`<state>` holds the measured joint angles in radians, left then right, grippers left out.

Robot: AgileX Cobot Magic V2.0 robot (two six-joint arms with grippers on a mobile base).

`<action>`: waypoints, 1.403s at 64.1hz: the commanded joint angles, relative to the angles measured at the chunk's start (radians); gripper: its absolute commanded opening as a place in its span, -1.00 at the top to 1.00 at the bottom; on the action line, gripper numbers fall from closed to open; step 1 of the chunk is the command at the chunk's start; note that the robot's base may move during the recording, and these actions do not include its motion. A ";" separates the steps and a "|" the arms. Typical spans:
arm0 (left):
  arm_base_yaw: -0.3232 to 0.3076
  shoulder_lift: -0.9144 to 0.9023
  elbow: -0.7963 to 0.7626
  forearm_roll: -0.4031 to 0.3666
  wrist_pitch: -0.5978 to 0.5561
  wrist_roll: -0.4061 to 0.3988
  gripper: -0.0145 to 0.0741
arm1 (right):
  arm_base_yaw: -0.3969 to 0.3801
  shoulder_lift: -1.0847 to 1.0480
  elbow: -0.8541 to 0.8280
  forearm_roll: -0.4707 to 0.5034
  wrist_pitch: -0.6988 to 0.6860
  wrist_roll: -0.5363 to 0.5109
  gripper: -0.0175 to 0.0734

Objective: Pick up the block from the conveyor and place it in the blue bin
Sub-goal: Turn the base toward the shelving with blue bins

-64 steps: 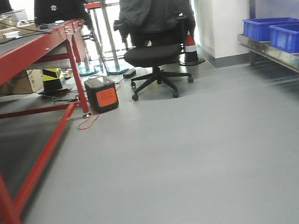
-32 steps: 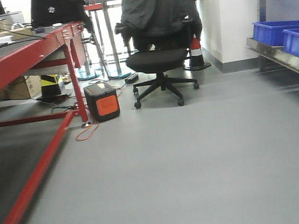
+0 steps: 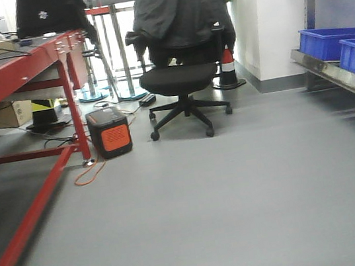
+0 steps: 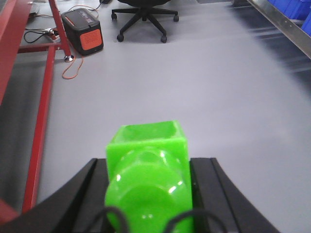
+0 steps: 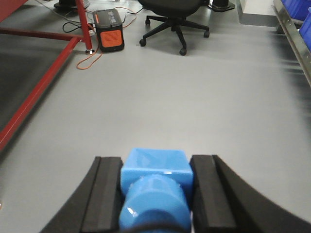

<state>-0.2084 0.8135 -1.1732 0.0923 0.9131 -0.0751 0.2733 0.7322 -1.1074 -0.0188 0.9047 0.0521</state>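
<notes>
Between the tips of our left gripper (image 4: 149, 172) we are holding a green block (image 4: 148, 145). Its black fingers (image 4: 80, 196) are pressing against the block's two sides, parted only as far as the block is wide. The block's square open end is pointing away from the wrist camera, above the grey floor (image 4: 218, 87).

Our right gripper (image 5: 156, 167) is doing the same with a blue block (image 5: 154, 191). Both dark pads (image 5: 108, 187) are touching its flanks, and the block is filling the gap between them. It too is hanging over bare floor, well apart from anything else.

Off to our left the conveyor (image 3: 6, 80) is running away from us. Its red frame is carrying small silver buttons, and its legs are standing on the floor. On our right, blue bins (image 3: 334, 39) are sitting side by side on a metal shelf (image 3: 333, 76), well apart from both blocks. We cannot tell what is lying inside them.

Ahead, a black office chair (image 3: 179, 79) draped with a dark jacket is standing near a black and orange box (image 3: 109, 133). An orange cable (image 3: 89, 174) is trailing beside the conveyor leg.
</notes>
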 commanded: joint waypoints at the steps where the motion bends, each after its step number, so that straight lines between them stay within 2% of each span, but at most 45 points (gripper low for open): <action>1: -0.005 -0.002 -0.007 0.000 -0.021 -0.006 0.92 | 0.000 -0.007 -0.006 -0.008 -0.011 -0.002 0.95; 90: -0.005 -0.002 -0.007 0.000 -0.021 -0.006 0.92 | 0.000 -0.007 -0.006 -0.008 -0.013 -0.002 0.95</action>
<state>-0.2084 0.8135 -1.1732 0.0923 0.9131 -0.0771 0.2733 0.7322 -1.1074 -0.0188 0.9047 0.0521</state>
